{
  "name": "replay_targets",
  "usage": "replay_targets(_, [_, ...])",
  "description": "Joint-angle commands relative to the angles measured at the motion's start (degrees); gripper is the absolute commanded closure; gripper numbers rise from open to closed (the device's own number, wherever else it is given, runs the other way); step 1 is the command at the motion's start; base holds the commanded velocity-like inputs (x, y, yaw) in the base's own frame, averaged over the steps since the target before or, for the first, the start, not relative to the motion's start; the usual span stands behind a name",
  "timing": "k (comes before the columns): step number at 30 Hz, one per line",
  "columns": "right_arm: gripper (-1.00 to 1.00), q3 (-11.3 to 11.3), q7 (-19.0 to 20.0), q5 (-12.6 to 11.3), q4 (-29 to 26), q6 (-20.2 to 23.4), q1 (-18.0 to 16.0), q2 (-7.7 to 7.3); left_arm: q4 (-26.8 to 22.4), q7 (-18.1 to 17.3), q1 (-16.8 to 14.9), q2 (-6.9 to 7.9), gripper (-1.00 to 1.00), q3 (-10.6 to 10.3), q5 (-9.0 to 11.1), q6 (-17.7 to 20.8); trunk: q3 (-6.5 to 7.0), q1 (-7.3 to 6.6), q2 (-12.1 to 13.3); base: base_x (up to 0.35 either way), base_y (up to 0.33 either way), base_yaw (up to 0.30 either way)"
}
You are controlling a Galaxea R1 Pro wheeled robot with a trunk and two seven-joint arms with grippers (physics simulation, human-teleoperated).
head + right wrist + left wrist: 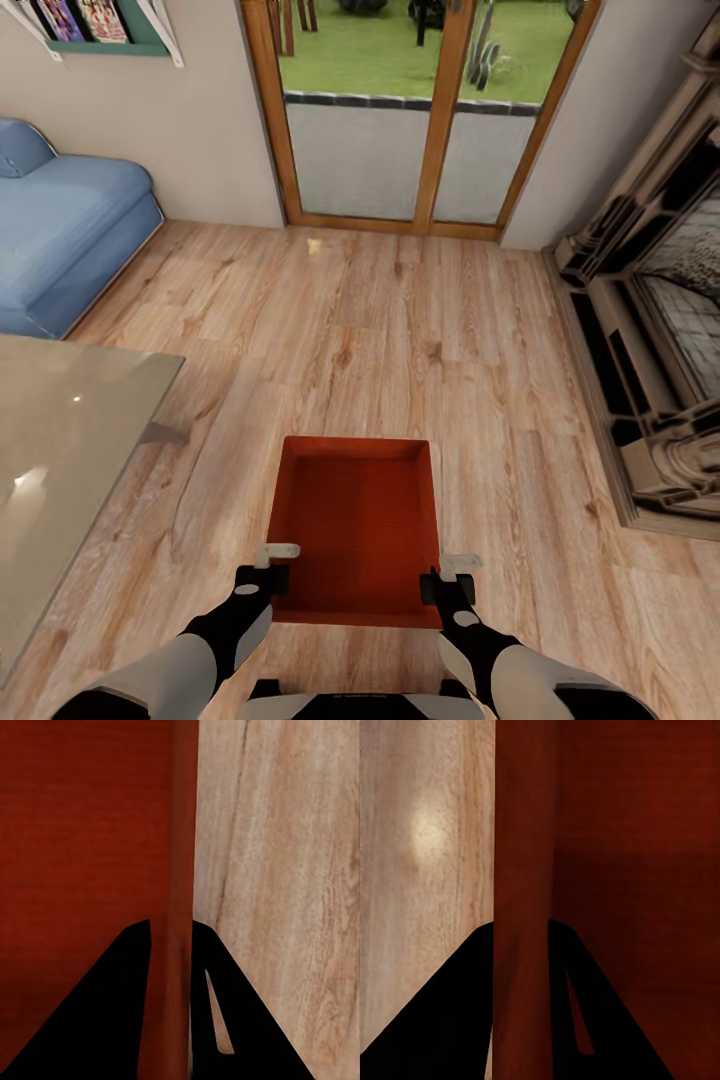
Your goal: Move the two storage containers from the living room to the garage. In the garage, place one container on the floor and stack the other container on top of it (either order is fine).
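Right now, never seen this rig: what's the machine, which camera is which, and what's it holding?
It is a simulated wheeled robot with two arms, each ending in a two-finger claw. The big picture comes from its head camera, looking forward and down over both arms. The other two come from cameras near each claw, looking along the fingers.

The left claw grips the left wall of a red-orange storage container, and the right claw grips the right wall. In each wrist view the wall runs between the dark fingers.

Around it are a wood-plank floor, a blue sofa, a glass table, a glass patio door and a fireplace.
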Motion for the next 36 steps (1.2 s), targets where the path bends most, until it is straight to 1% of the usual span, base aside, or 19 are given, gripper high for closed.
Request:
replay_targets(1, [1.0, -1.32, -0.65, 0.09, -0.15, -0.28, -0.01, 0.02, 0.19, 0.73, -0.08, -0.03, 1.0, 2.71, 4.33, -0.18, 0.21, -0.22, 0.38, 0.0, 0.0, 0.0])
replay_targets(8, [1.0, -1.32, -3.77, 0.01, -0.15, 0.04, -0.01, 0.05, 0.18, 0.73, -0.08, -0.04, 1.0, 2.71, 4.32, -0.18, 2.03, -1.75, 3.19, 0.0, 0.0, 0.0])
replay_targets(25, [1.0, -1.32, -4.06, -0.01, -0.15, -0.07, -0.01, -0.04, 0.17, 0.73, -0.08, -0.04, 1.0, 2.71, 4.32, -0.18, 6.64, -5.49, 10.01, 0.0, 0.0, 0.0])
replay_targets(36, [1.0, -1.42, -4.06, -0.08, -0.15, -0.29, -0.01, -0.04, 0.2, 0.8, -0.08, -0.04, 1.0, 2.71, 4.39, -0.11, 7.53, -5.49, 10.01, 0.0, 0.0, 0.0])
